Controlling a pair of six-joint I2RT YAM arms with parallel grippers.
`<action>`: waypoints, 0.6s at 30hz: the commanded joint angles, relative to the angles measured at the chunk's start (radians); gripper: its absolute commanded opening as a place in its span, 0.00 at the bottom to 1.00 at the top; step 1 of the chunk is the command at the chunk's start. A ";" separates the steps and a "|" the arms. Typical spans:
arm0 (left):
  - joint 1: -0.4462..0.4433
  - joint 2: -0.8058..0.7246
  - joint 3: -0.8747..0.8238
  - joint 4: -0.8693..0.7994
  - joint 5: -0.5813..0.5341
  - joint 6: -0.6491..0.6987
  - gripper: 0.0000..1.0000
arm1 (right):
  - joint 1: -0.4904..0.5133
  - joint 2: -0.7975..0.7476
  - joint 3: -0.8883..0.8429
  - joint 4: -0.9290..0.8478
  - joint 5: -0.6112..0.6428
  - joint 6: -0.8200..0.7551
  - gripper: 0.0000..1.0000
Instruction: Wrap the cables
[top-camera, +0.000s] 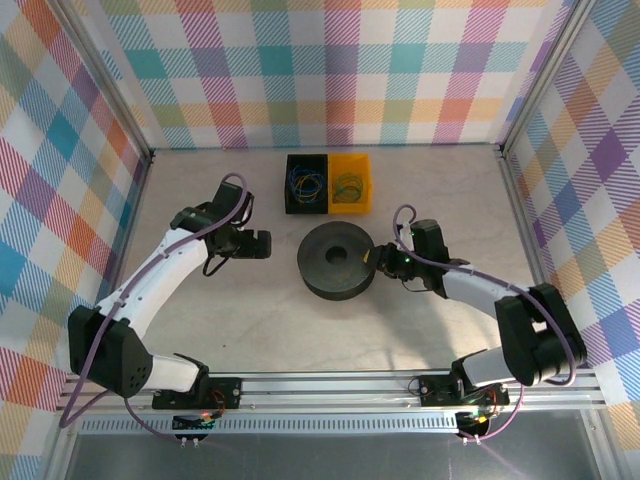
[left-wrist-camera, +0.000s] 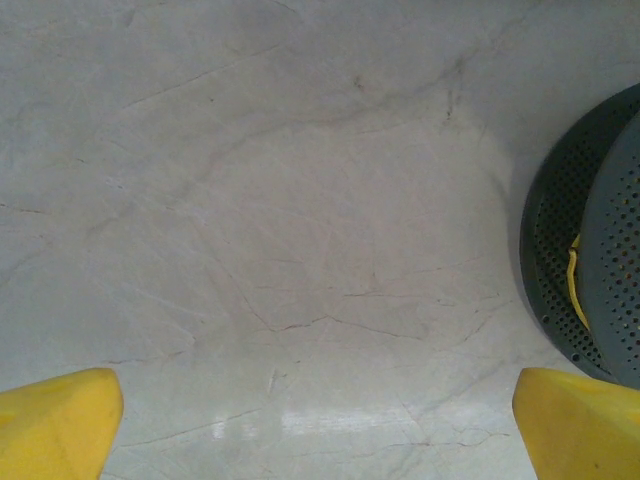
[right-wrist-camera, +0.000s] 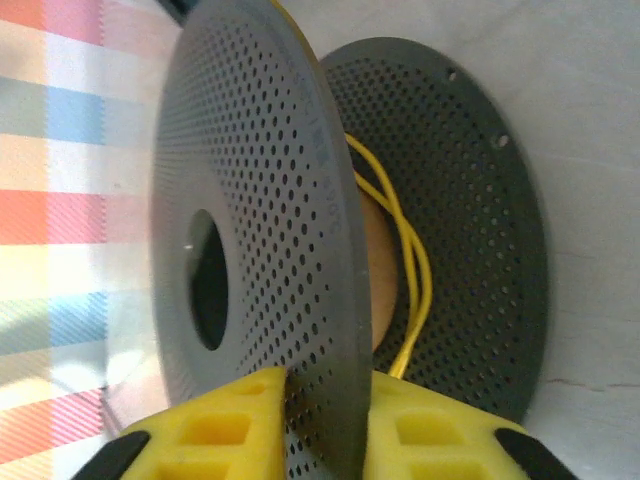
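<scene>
Cables: one yellow strand lies round the hub of the black spool, which sits mid-table. Spare coils lie in the black bin and the yellow bin at the far edge. My right gripper is opening by the spool's upper flange at its right rim. My left gripper is spread wide and empty, left of the spool, facing it. The strand runs circumferentially between the flanges. I judge the right arm nearer.

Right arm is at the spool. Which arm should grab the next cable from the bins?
Right, probably. The left gripper is open and empty over the table beside the spool; the right gripper is opening by the spool's flange, nearer the bins.
</scene>
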 joint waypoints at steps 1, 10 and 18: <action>-0.011 0.005 0.046 -0.016 -0.011 0.012 1.00 | 0.007 0.013 0.057 -0.158 0.054 -0.118 0.27; -0.010 0.032 0.076 -0.042 -0.025 0.038 1.00 | 0.005 -0.033 0.343 -0.537 0.151 -0.323 0.92; -0.010 0.042 0.083 -0.057 0.009 0.040 1.00 | 0.005 0.306 0.878 -0.645 0.188 -0.451 0.99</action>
